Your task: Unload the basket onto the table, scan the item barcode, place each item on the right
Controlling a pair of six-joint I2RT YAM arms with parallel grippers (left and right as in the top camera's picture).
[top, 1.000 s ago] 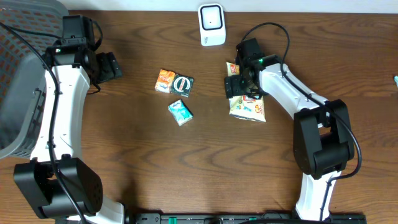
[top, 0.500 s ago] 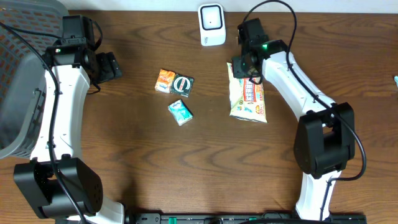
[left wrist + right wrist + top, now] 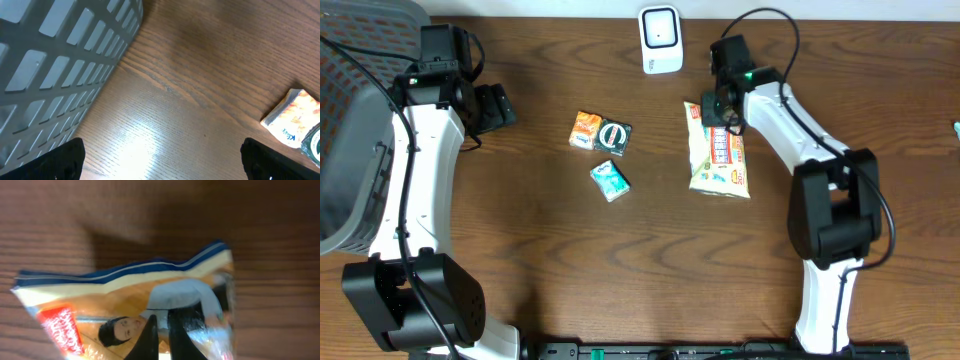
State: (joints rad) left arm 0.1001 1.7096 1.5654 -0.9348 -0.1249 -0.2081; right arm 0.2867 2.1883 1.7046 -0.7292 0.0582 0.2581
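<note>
The item, a yellow-orange snack bag (image 3: 718, 155) with red lettering, lies lengthwise on the brown table right of centre. My right gripper (image 3: 720, 108) sits at the bag's far end, shut, and seems to pinch the film there. In the right wrist view the bag (image 3: 125, 300) fills the lower part of the frame, blue-striped edge on top, and the gripper (image 3: 161, 335) has its black fingers pressed together over it. The white scanner (image 3: 660, 40) stands at the table's back edge, just left of that arm. My left gripper (image 3: 500, 107) hovers at far left, wide open (image 3: 162, 160) and holding nothing.
Three small packets lie mid-table: orange (image 3: 586, 130), dark green (image 3: 614, 136) and teal (image 3: 610, 180). A grey slatted basket (image 3: 350, 150) stands at the left edge, close to the left arm and seen as a wall (image 3: 50, 60) in its wrist view.
My right gripper moved from over the bag's middle to its far end and went from open to shut. The left arm has stayed still.
</note>
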